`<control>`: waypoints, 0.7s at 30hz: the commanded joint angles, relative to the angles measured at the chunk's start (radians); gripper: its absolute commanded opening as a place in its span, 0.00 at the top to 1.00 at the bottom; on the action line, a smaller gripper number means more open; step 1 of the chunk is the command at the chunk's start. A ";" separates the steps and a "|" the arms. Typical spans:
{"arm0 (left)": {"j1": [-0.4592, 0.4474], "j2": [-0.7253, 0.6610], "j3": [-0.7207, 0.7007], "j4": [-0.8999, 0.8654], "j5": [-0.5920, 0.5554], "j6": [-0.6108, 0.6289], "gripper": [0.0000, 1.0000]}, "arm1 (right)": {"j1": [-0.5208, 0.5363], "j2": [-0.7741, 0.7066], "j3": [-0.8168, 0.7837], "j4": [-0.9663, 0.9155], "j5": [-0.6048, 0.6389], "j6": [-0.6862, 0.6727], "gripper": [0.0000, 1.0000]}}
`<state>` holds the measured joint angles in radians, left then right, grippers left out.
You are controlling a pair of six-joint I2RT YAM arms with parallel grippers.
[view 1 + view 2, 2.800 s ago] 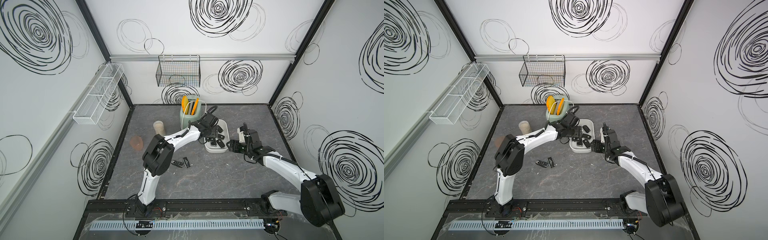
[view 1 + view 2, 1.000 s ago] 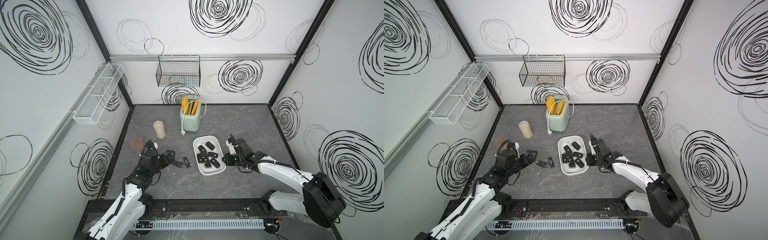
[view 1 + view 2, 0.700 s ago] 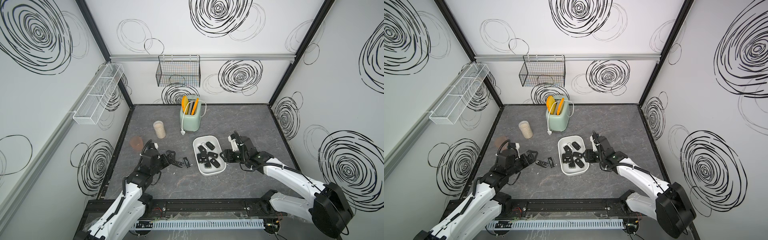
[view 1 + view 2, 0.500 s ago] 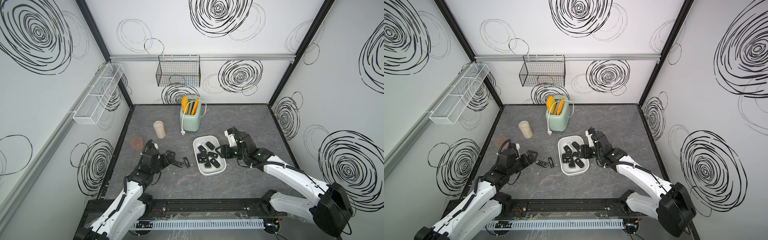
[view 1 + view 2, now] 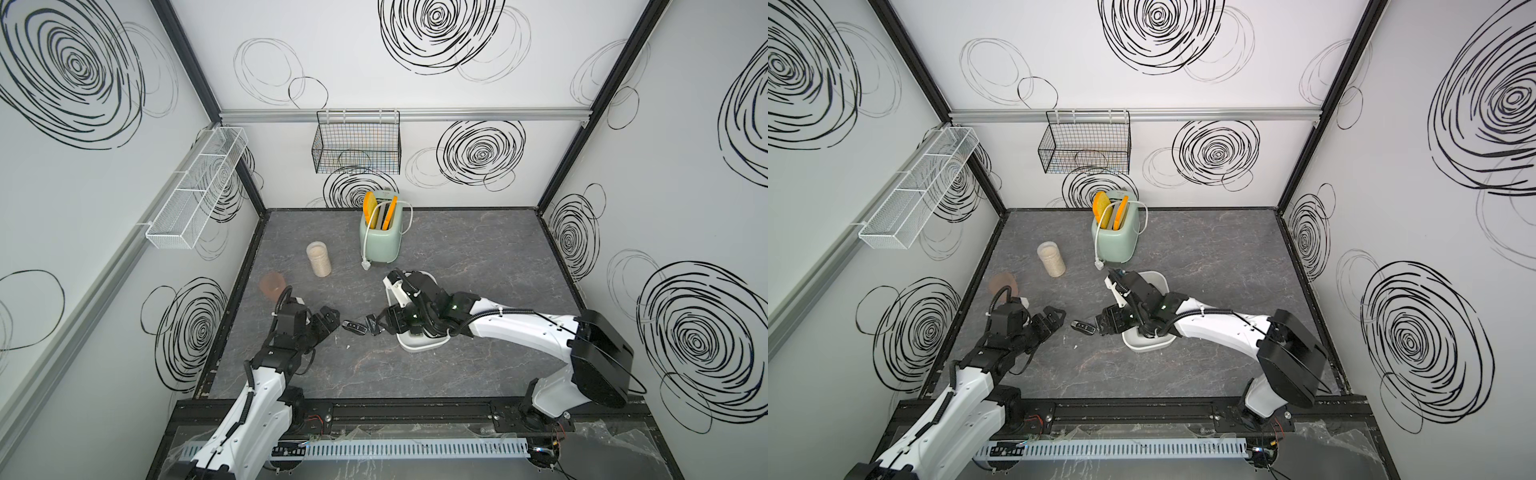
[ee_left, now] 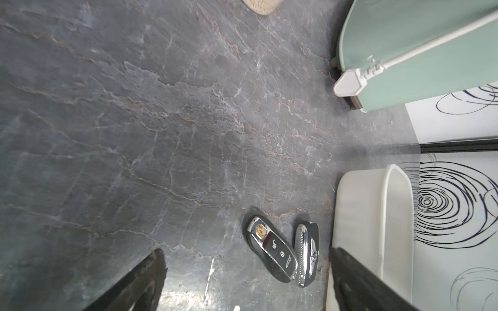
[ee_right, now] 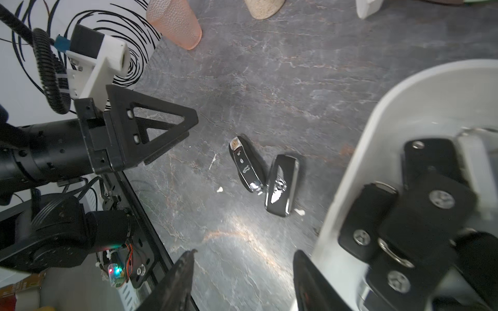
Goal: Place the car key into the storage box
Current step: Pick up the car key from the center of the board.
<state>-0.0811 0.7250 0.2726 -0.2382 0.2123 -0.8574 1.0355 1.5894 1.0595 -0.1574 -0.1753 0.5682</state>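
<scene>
Your left gripper (image 5: pixel 330 321) hangs low over the table (image 6: pixel 161 134), jaws spread wide and empty, aimed at the crested car key (image 6: pixel 270 253) and the winged car key (image 6: pixel 305 253), so either would fit between them. Your right gripper (image 7: pixel 244 255), also parted and empty, reaches across the storage box (image 7: pixel 377 121) toward the same pair. Both lie outside, close together, just beside its wall. Other keys (image 7: pixel 431 210) already sit inside.

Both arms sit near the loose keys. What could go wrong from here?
The crest key and winged key lie side by side, so gripping one could drag its neighbour. The left gripper and right gripper both point at them from opposite sides; they might collide.
</scene>
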 commanded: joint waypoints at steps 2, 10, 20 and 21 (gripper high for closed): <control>0.012 -0.015 -0.008 0.011 0.025 -0.005 0.02 | 0.050 0.115 0.107 -0.016 0.050 -0.005 0.39; 0.013 -0.021 -0.013 0.018 0.032 0.003 0.02 | 0.078 0.330 0.289 -0.138 0.213 0.010 0.40; 0.009 -0.022 -0.016 0.028 0.041 0.007 0.02 | 0.069 0.488 0.405 -0.234 0.346 -0.004 0.47; 0.009 -0.022 -0.016 0.030 0.042 0.008 0.02 | 0.069 0.498 0.410 -0.241 0.358 -0.002 0.47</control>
<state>-0.0772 0.7116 0.2672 -0.2375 0.2462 -0.8570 1.1084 2.0628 1.4376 -0.3305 0.1257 0.5579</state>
